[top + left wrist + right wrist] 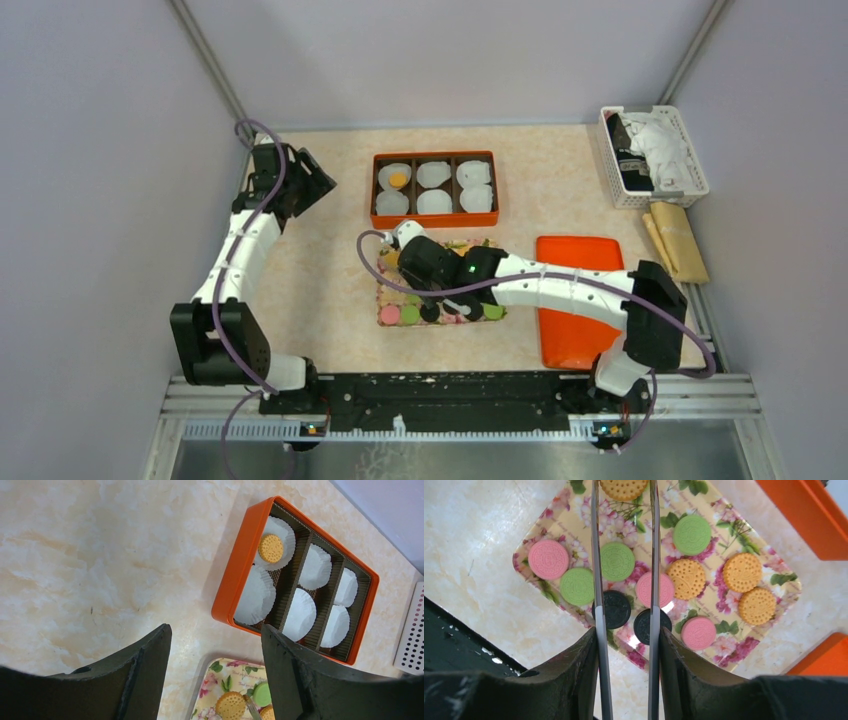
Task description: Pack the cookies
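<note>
Several cookies lie on the floral tray [724, 625]: pink [548, 559], green [617, 561], black [613, 609] and orange [742, 572]. My right gripper [626, 632] is shut on metal tongs [595, 555], low over the tray [383, 290]. The two tong arms run on either side of an orange cookie [624, 487] at the top edge; I cannot tell whether they pinch it. One orange cookie [271, 548] sits in a white paper cup of the orange box [235, 575]. My left gripper [215, 630] is open and empty, above the table left of the box.
The orange box [434, 156] holds several white paper cups behind the tray. An orange lid [578, 300] lies right of the tray, under my right arm. A white basket [652, 155] and a brown packet [678, 240] stand at the far right.
</note>
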`<act>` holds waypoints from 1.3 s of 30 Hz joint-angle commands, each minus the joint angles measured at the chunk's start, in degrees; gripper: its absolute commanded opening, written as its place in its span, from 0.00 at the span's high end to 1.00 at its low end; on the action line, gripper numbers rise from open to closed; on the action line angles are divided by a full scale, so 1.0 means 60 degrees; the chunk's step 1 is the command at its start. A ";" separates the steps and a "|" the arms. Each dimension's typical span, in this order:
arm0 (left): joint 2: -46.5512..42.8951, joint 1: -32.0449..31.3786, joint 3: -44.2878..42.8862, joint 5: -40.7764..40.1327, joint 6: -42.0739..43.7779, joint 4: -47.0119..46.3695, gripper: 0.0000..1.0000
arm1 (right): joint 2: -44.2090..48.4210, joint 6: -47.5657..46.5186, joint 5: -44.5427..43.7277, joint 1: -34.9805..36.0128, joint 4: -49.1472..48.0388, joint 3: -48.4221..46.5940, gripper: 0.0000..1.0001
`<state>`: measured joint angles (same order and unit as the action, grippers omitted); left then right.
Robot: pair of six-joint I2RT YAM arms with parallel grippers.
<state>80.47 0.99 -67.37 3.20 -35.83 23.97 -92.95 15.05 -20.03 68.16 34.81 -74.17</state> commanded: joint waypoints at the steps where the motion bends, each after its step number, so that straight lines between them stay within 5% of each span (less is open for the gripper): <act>1: -0.0385 0.0038 -0.0090 0.0105 0.0115 -0.0329 0.28 | 0.0521 -0.0330 -0.0901 0.0094 -0.0071 -0.0936 0.95; 8: -0.0377 0.0028 -0.0138 0.0174 0.0098 -0.0331 0.28 | -0.0099 -0.0812 -0.1998 -0.0355 -0.0375 -0.1731 0.94; 29: -0.0299 0.0027 -0.0109 0.0020 0.0274 -0.0329 0.27 | -0.3120 -0.1312 -0.1113 -0.1785 -0.0959 -0.4220 0.91; 39: -0.0212 0.0026 -0.0094 0.0088 0.0319 -0.0343 0.27 | -0.3241 -0.1323 -0.1288 -0.1902 -0.1194 -0.4206 0.74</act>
<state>80.09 0.99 -67.37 3.62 -34.57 23.97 -112.90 7.51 -26.52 57.19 30.83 -95.81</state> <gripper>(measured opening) 0.725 0.414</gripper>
